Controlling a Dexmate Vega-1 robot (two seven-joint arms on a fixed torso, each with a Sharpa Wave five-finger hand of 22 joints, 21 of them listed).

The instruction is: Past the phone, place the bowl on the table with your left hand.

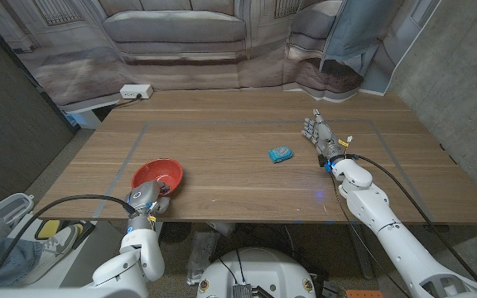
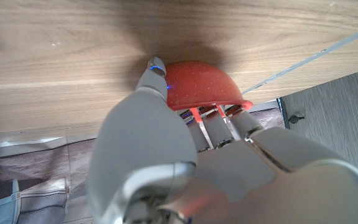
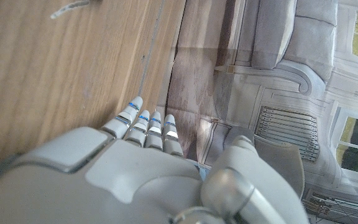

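A red bowl [image 1: 157, 175] is at the table's near left, close to the front edge. My left hand [image 1: 146, 199] grips its near rim. In the left wrist view the thumb [image 2: 153, 74] lies on the outside of the bowl [image 2: 201, 84] and the fingers reach inside it. Whether the bowl rests on the wood or hangs just above it I cannot tell. A small blue phone [image 1: 281, 154] lies right of the table's middle. My right hand [image 1: 317, 132] is just right of the phone, fingers stretched out toward the far edge, holding nothing.
A white power strip [image 1: 136, 91] sits on the table's far left corner. Thin tape lines [image 1: 131, 157] mark a rectangle on the wooden table [image 1: 222, 124]. A printed backdrop hangs behind it.
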